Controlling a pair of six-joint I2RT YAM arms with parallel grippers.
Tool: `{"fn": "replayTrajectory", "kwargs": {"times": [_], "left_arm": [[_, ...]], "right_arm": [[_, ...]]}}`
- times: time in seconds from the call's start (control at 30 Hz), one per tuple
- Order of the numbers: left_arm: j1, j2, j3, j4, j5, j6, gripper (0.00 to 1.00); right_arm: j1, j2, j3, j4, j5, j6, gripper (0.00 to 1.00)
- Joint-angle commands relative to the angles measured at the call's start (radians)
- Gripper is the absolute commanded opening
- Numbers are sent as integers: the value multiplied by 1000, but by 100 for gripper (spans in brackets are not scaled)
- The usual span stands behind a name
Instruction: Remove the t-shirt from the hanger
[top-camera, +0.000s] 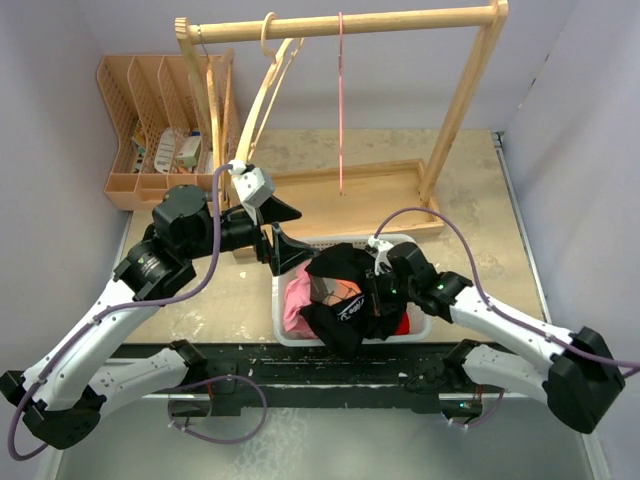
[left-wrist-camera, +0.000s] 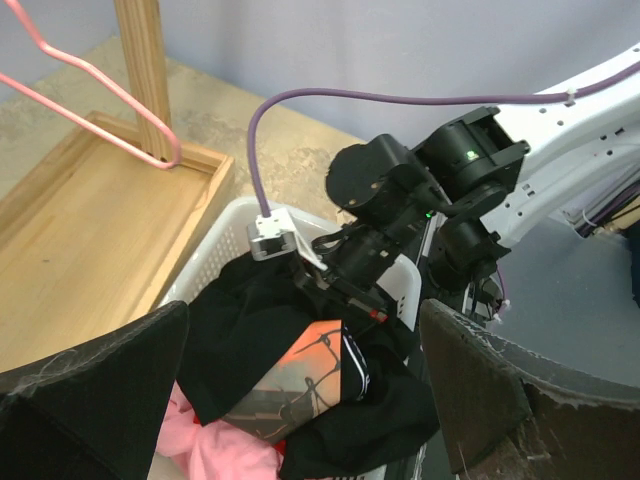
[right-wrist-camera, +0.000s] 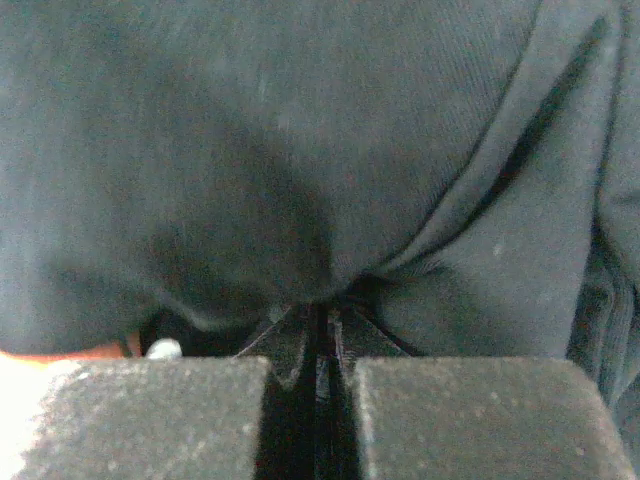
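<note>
- The right gripper (right-wrist-camera: 315, 400) is clenched on the black t-shirt (right-wrist-camera: 300, 150). Its two pads stand almost together, with a fold of the cloth pinched in the narrow gap between them.
- Just ahead of those pads the cloth gathers into creases, and dark fabric fills nearly all of the right wrist view.
- The t-shirt (top-camera: 338, 285) lies bunched in a white basket (top-camera: 279, 318). It spreads beneath and around the right gripper's fingers, with an orange printed patch facing up.
- A pink garment (top-camera: 295, 300) lies in the same basket, beside the t-shirt on the side toward the left gripper.
- The left gripper (top-camera: 288, 230) is released, its fingers spread wide and gripping nothing. It hovers at the basket's far left corner, with the t-shirt well below its fingertips and apart from them.
- Behind and above the left gripper, a wooden hanger (top-camera: 262, 95) hangs from the rail of a wooden rack (top-camera: 400, 20).
- A pink wire hanger (top-camera: 341, 110) hangs from the same rail, beyond both grippers and well apart from the t-shirt.
</note>
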Motion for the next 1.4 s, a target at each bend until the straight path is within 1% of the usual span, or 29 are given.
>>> {"fn": "replayTrajectory", "kwargs": {"times": [0.0, 0.1, 0.23, 0.3, 0.37, 0.43, 0.5, 0.57, 0.63, 0.7, 0.77, 0.8, 0.83, 0.87, 0.93, 0.97, 1.03, 1.07, 1.17, 1.23, 1.37], "left_arm": [[-18, -41, -33, 34, -12, 15, 99], [-19, -64, -77, 36, -30, 4, 99], [-21, -87, -140, 41, -53, -21, 99], [-21, -89, -170, 33, -75, -30, 99], [-21, -88, -200, 16, -114, -38, 99], [-22, -89, -233, 10, -151, -51, 99], [-22, -96, -276, 20, -187, -66, 99], [-22, -112, -337, 50, -240, -88, 99], [-21, -133, -389, 90, -300, -115, 99], [-21, -151, -434, 138, -355, -139, 99], [-22, -167, -471, 181, -417, -163, 99], [-21, -168, -488, 200, -441, -169, 99], [-21, -165, -501, 218, -460, -172, 99], [-22, -160, -510, 230, -478, -174, 99], [-22, -141, -517, 239, -521, -175, 99], [-22, -134, -523, 241, -557, -181, 99], [-20, -125, -539, 248, -628, -191, 99], [-18, -121, -546, 252, -659, -193, 99], [3, -89, -559, 281, -696, -176, 99], [22, -62, -556, 290, -696, -167, 99], [57, -34, -577, 329, -721, -168, 99]], "right_arm": [[4, 99, -62, 68, 59, 47, 0], [6, 167, -79, 104, 60, 81, 0], [6, 192, -78, 91, 96, 116, 0], [7, 177, -64, 77, 108, 122, 6], [8, 134, -27, 10, 136, 123, 12], [16, 59, 33, -70, 183, 117, 18], [18, -34, 110, -159, 233, 108, 27], [19, -110, 196, -236, 275, 91, 41], [19, -168, 278, -296, 306, 74, 57], [18, -192, 346, -327, 347, 61, 67], [19, -200, 385, -334, 406, 49, 71], [19, -200, 395, -331, 458, 56, 72], [19, -199, 397, -317, 461, 74, 73], [16, -198, 396, -298, 500, 79, 74], [14, -191, 391, -263, 637, 88, 78], [3, -181, 396, -248, 677, 88, 78], [-57, -156, 405, -206, 704, 66, 79], [-125, -143, 403, -174, 681, 46, 79], [-381, -109, 375, -40, 494, -4, 79], [-521, -77, 378, 4, 396, -16, 79], [-703, -28, 397, 52, 306, -21, 79]]}}
